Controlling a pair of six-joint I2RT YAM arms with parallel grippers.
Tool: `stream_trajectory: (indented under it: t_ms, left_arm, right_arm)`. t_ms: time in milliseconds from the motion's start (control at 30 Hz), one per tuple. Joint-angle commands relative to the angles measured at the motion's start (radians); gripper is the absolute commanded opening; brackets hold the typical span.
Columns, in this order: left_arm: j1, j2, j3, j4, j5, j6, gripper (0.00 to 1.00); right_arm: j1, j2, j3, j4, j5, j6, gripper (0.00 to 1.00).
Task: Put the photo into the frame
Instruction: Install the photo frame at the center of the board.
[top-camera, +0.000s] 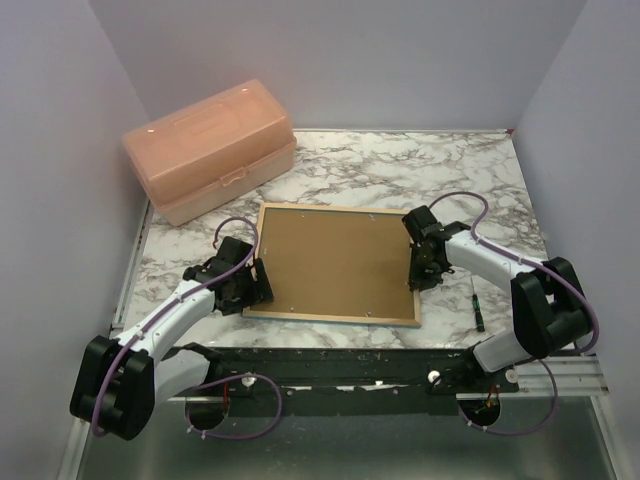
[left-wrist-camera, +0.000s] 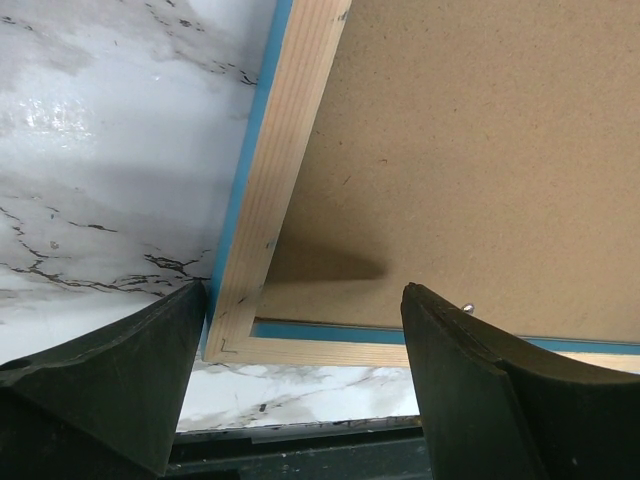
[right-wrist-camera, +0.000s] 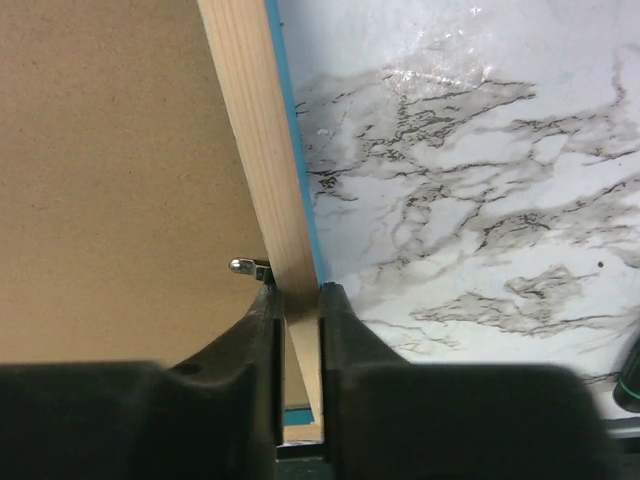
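The frame lies flat on the marble table with its light wood face up and blue edges showing. A brown backing board fills it. The photo is out of view. My left gripper is open, and its fingers straddle the frame's near-left corner without gripping it. The backing board fills the upper right of the left wrist view. My right gripper is shut on the frame's right rail, one finger on each side of it. A small metal tab sits beside the inner finger.
A translucent pink toolbox stands at the back left, close to the frame's far-left corner. A green-handled screwdriver lies right of the frame near the front edge, and its handle shows in the right wrist view. Grey walls enclose three sides of the table.
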Motion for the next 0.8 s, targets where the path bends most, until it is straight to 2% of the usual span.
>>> stream_trajectory:
  t_ms: [0, 100, 133, 200, 400, 567, 767]
  left_arm:
    - [0.000, 0.000, 0.026, -0.015, -0.011, 0.003, 0.80]
    - [0.000, 0.001, 0.047, -0.039, -0.033, 0.002, 0.80]
    - [0.000, 0.005, 0.056, -0.048, -0.066, 0.002, 0.80]
    - [0.000, 0.016, 0.075, -0.058, -0.093, 0.007, 0.80]
    - [0.003, 0.102, 0.131, -0.027, -0.102, 0.032, 0.80]
    - [0.005, 0.195, 0.144, 0.052, 0.012, 0.069, 0.80]
    - [-0.015, 0.211, 0.128, 0.124, 0.141, 0.078, 0.80]
  right_arm:
    - [0.001, -0.019, -0.024, 0.034, -0.014, 0.072, 0.33]
    - [0.001, -0.068, -0.025, 0.038, -0.019, 0.080, 0.72]
    - [-0.001, -0.078, -0.027, 0.039, -0.018, 0.084, 0.82]
    - [-0.009, -0.096, -0.037, 0.051, -0.024, 0.090, 0.93]
    - [-0.061, -0.058, -0.075, 0.152, -0.161, 0.082, 0.95]
    - [-0.064, -0.002, -0.080, 0.196, -0.216, 0.086, 0.95]
    - [-0.070, -0.047, -0.095, 0.193, -0.224, 0.108, 0.95]
